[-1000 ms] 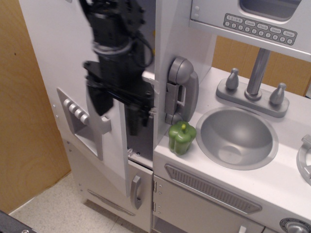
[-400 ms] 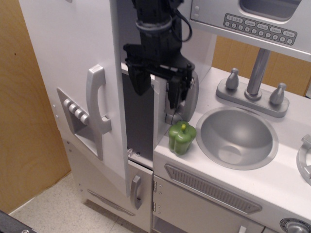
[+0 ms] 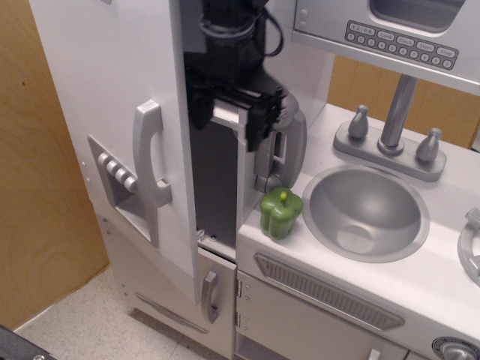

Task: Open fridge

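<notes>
The fridge door (image 3: 112, 112) is white, with a long vertical silver handle (image 3: 148, 154) and a grey dispenser panel (image 3: 120, 180) with buttons. It stands ajar, and a dark gap (image 3: 216, 184) shows between its edge and the fridge body. A white shelf edge (image 3: 225, 114) shows inside. My black gripper (image 3: 231, 120) hangs in that gap near the top, to the right of the door edge and clear of the handle. Its fingers are spread apart with nothing between them.
A grey toy phone (image 3: 283, 146) hangs on the fridge side wall. A green pepper (image 3: 281, 212) sits on the counter beside the sink (image 3: 366, 211). A faucet (image 3: 394, 120), a microwave panel (image 3: 401, 34), the lower door (image 3: 214, 296) and a wooden wall (image 3: 37, 187) are around.
My gripper moved from the door front by the handle rightward into the gap, then rose a little. The door stayed ajar.
</notes>
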`<state>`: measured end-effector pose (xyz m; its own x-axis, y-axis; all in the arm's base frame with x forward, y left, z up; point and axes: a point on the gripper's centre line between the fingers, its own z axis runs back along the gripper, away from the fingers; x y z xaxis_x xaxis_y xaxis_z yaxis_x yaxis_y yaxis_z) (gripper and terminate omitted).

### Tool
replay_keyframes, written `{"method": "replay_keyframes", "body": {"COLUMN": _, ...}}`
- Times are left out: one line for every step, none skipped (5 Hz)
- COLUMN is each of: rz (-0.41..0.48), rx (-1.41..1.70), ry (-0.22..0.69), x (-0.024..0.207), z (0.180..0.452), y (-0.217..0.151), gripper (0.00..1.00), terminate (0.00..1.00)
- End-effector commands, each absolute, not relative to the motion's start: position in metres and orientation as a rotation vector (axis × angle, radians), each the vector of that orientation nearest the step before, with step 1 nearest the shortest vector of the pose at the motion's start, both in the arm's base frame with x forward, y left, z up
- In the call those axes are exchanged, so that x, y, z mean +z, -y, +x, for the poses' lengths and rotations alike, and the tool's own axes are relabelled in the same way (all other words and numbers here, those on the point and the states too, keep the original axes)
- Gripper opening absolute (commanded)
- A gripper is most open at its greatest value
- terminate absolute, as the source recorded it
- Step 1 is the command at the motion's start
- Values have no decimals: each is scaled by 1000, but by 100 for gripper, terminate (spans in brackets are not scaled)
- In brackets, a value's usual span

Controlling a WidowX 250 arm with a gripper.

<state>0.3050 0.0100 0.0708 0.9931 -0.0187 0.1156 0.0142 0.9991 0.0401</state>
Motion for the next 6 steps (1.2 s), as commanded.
{"method": "replay_keyframes", "body": {"rz": 111, "rx": 41, "ry": 113, "x": 98, "z": 279, "y": -47, "gripper": 100, "terminate": 0}}
{"method": "replay_keyframes", "body": {"rz": 130, "rx": 3, "ry": 123, "x": 98, "z": 258, "y": -67, "gripper": 100, "terminate": 0}}
{"method": "replay_keyframes", "body": {"rz": 135, "rx": -5, "ry": 120, "x": 104, "z": 240, "y": -91, "gripper": 100, "terminate": 0}}
{"method": "replay_keyframes", "body": {"rz": 168, "rx": 64, "ry": 129, "x": 102, "z": 237, "y": -122, "gripper": 100, "terminate": 0}}
{"method": "replay_keyframes", "body": {"rz": 190, "rx": 156, "ry": 108, "x": 98, "z": 235, "y": -147, "gripper": 100, "terminate": 0}}
{"method": "replay_keyframes", "body": {"rz": 234, "rx": 200, "ry": 128, "x": 95, "z": 240, "y": -167, "gripper": 100, "terminate": 0}}
